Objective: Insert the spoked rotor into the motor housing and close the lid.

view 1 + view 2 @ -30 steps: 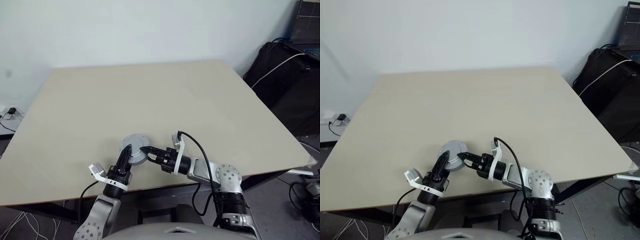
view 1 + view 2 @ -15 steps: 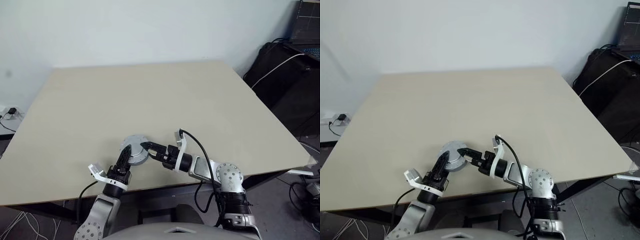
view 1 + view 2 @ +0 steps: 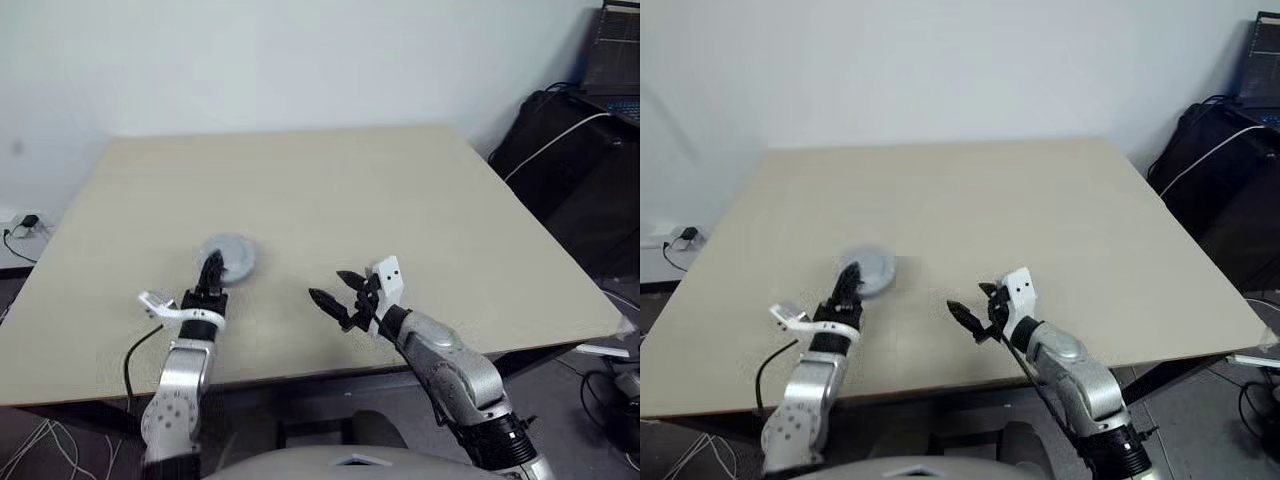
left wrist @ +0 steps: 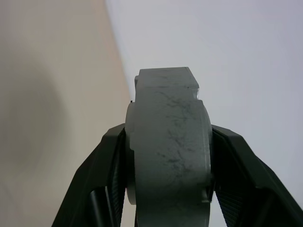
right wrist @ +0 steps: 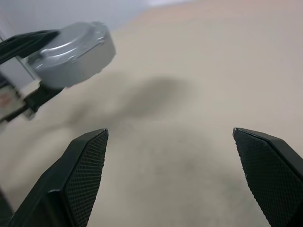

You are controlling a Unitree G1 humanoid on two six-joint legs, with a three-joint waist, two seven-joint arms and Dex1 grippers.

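Two arms reach over the beige tabletop (image 3: 330, 190) in the left eye view. The left gripper (image 3: 211, 268) points forward, and its black fingers (image 3: 209, 272) clamp a round grey metal unit, the closed motor housing (image 3: 228, 256), which stands out just past the fingertips, held above the tabletop. Well apart from the housing, on its right, the right gripper (image 3: 332, 287) hovers with its fingers spread wide and nothing between them; its tips aim toward the housing's side.

The right eye view gives the same layout: the housing (image 3: 867, 269) sits at the end of the left gripper (image 3: 847, 280), and the right gripper (image 3: 967, 301) hangs released and unloaded on the housing's right, clear of it.

In the left wrist view the housing (image 4: 168, 151) is seen edge-on, a thick grey body with a flat block on its far end. One black finger (image 4: 102, 179) presses each of its two sides, so it is wedged squarely between them, with tabletop on one side and pale wall on the other.

In the right wrist view the two meshed pads (image 5: 78, 177) stand far apart with bare tabletop between them. The housing (image 5: 73, 52) shows beyond them, its smooth grey lid (image 5: 71, 40) on top, gripped by the other arm's black fingers (image 5: 26, 41) and casting a soft shadow on the tabletop beneath.
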